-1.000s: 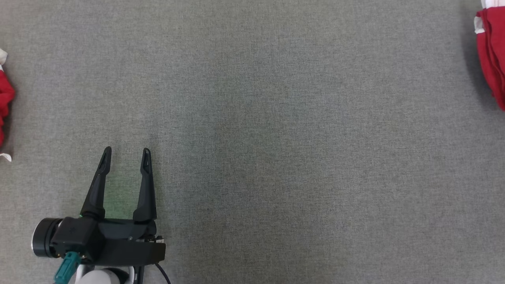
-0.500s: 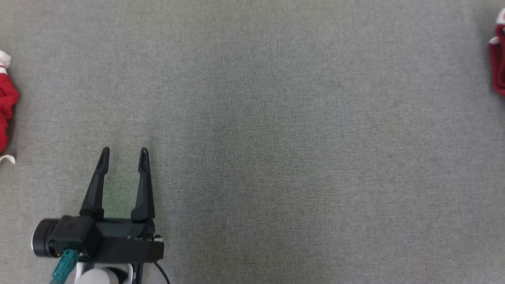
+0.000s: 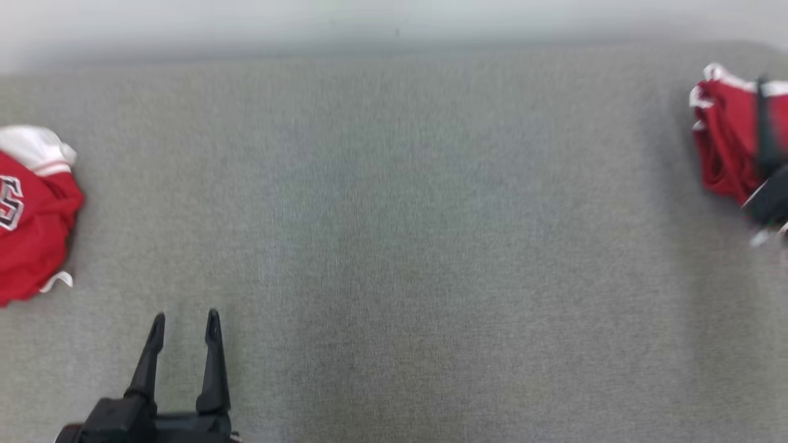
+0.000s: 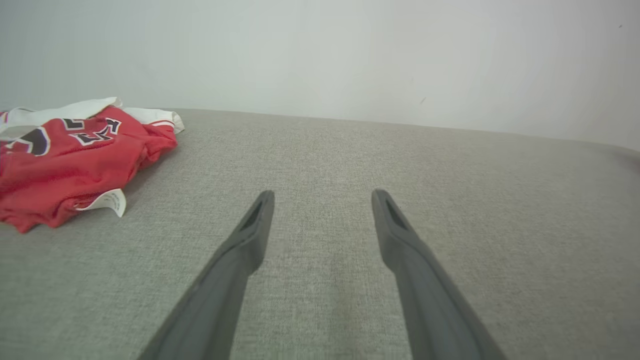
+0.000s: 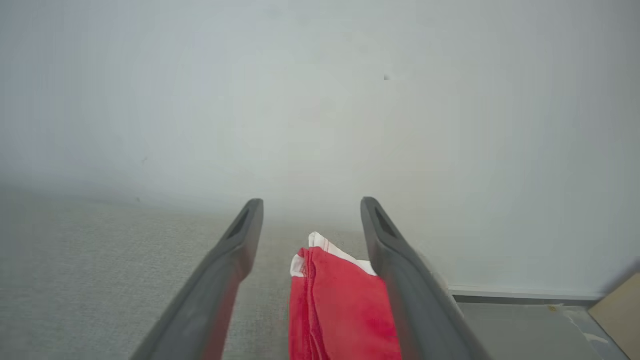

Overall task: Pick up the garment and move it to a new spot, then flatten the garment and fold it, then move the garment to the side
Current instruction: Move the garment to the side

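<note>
Head view: a grey cloth-covered table [image 3: 394, 215] seen from above, slightly blurred. The left gripper [image 3: 184, 317] sits at the lower left, its two dark fingers parted with nothing between them. Well off to its left lies a crumpled red jersey [image 3: 34, 215] with white trim. Far across to that gripper's right, near the table's far corner, lies the folded red garment [image 3: 723, 141], a narrow stack edged in white. Left wrist view: the left gripper's fingers spread wide over bare cloth, holding nothing. The crumpled red jersey lies ahead and to their left, well apart, with a white label showing. Right wrist view: the right gripper [image 5: 311, 202] has its fingers wide apart. The folded red garment lies on the table below and between them, close against the finger on that view's right. Whether that finger touches it cannot be told, but nothing looks pinched. Judging from this, the picking up, flattening and folding look done, and the garment appears set down at the side. Little seems left beyond drawing the right gripper clear.
</note>
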Controlling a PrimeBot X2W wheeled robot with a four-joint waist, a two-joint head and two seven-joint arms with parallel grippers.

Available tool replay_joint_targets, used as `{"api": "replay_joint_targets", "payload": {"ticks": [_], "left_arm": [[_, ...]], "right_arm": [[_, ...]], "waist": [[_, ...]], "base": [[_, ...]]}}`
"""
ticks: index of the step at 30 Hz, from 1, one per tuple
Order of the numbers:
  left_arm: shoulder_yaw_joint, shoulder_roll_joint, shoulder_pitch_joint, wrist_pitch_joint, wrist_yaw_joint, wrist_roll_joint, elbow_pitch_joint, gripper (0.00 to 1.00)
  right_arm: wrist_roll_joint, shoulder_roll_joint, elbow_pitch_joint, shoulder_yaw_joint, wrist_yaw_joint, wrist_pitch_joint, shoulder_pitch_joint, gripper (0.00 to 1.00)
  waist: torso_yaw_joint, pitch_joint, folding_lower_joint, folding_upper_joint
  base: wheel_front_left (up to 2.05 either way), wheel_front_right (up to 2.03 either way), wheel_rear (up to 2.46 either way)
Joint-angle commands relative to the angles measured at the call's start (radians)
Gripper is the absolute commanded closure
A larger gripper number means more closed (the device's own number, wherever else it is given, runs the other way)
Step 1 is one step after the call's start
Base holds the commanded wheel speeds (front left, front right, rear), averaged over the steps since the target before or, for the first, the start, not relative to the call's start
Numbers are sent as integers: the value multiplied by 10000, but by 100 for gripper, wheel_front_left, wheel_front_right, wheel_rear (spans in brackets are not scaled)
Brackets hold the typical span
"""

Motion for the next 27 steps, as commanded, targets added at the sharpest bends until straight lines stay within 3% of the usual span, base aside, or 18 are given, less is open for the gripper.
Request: {"api": "replay_joint_targets", "payload": {"ticks": [1,8,15,27], "left_arm": [[57,-6,232,-25,8,-42,58,0],[195,-7,768,-25,27,29,136,0],[181,-3,1215,-25,-5,103,275,0],[-109,-1,1510,-25,-44,323,530,0]], "right_arm": [[-337,324,-513,-460,-20,0,740,0],[-1947,2213,-3704,-2579,-20,-2,4047,0],[-2928,3771,-6363,-3345,-20,-4,7388,0],[-3575,5493,-7748,-3893,-20,-4,9962,0]], "waist": [[-66,-901,2,1],[20,-1682,2,1],[249,-2418,2,1],[471,-2906,2,1]], "base": [[0,0,0],[0,0,0],[0,0,0],[0,0,0]]}}
